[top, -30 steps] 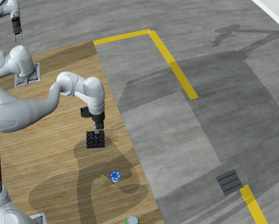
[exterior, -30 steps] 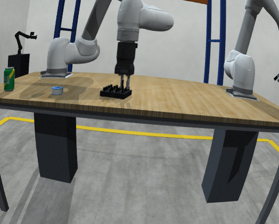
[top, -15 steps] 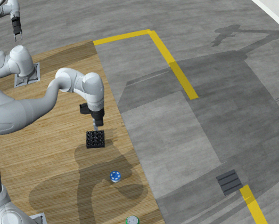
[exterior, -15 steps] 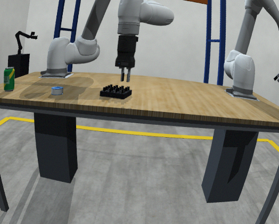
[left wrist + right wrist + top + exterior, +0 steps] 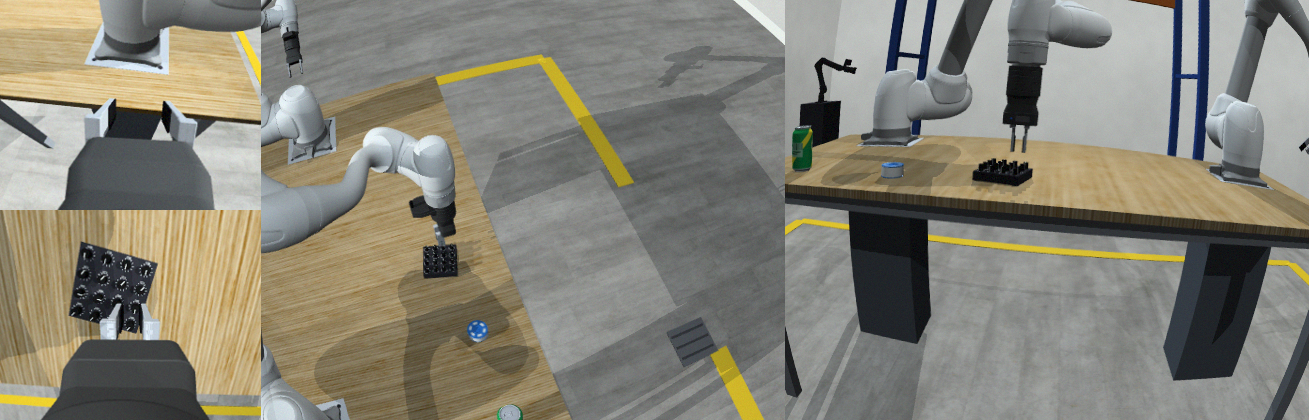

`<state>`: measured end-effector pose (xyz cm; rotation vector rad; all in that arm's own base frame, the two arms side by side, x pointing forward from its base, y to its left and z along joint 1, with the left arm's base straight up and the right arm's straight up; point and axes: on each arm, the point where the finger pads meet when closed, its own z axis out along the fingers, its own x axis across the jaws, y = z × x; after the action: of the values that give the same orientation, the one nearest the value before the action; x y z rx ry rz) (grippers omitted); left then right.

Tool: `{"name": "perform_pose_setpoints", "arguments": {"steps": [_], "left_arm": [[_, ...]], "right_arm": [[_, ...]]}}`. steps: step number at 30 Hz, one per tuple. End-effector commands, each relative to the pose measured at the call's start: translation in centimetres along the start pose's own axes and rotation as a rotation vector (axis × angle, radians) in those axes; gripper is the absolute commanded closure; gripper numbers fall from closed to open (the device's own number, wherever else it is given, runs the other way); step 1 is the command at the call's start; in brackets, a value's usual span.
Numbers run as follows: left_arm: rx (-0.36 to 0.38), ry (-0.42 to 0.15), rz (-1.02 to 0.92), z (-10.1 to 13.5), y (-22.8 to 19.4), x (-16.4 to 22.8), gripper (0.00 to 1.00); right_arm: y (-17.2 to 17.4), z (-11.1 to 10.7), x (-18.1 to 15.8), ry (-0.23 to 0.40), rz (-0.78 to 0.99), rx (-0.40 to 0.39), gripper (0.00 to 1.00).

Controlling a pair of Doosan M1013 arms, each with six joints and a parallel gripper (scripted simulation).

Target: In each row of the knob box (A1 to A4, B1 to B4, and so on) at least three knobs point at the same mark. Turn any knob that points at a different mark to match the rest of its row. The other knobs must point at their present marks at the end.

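Observation:
The black knob box [image 5: 440, 272] [image 5: 1000, 179] [image 5: 113, 290] lies on the table, turned slightly in the right wrist view. There, the white lines of the farthest row point nearly toward me, and the second row's lines are slanted. In the third row the two left lines lie nearly sideways, while the right-end knob [image 5: 135, 307] has a nearly lengthwise line. The nearest row looks slanted, partly hidden by a finger. Labels are too small to read. My right gripper [image 5: 1018, 151] [image 5: 130, 312] is partly open and empty above the box. My left gripper [image 5: 296, 74] [image 5: 139, 109] is wide open and empty, far away.
A round blue-topped container [image 5: 477, 329] [image 5: 892, 171] stands on the table beyond the box from the left arm's base. A green can [image 5: 510, 414] [image 5: 802, 149] stands farther along. The table edge [image 5: 1065, 212] runs close to the box.

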<state>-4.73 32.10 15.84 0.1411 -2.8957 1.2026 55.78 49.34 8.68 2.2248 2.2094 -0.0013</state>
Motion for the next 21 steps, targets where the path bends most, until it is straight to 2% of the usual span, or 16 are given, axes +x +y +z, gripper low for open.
{"name": "perform_pose_setpoints", "arguments": {"steps": [1, 4, 6, 8, 21], "left_arm": [[-0.001, 0.000, 0.000, -0.1, 0.0, 0.0, 0.00], [-0.001, 0.000, 0.000, -0.1, 0.0, 0.0, 0.00], [-0.001, 0.000, 0.000, -0.1, 0.0, 0.0, 0.00], [-0.001, 0.000, 0.000, -0.1, 0.0, 0.0, 0.00], [-0.001, 0.000, 0.000, -0.1, 0.0, 0.0, 0.00]], "right_arm": [[-0.2, -0.2, -0.3, 0.006, -0.156, 0.002, 0.54], [-0.3, -0.3, -0.5, 0.006, -0.265, 0.002, 0.54], [-0.3, -0.3, -0.5, 0.006, -0.265, 0.002, 0.54], [-0.4, -0.3, -0.8, 0.006, -0.393, 0.002, 0.54], [-0.5, -0.6, -1.5, 0.007, -0.851, 0.000, 0.54]]}}
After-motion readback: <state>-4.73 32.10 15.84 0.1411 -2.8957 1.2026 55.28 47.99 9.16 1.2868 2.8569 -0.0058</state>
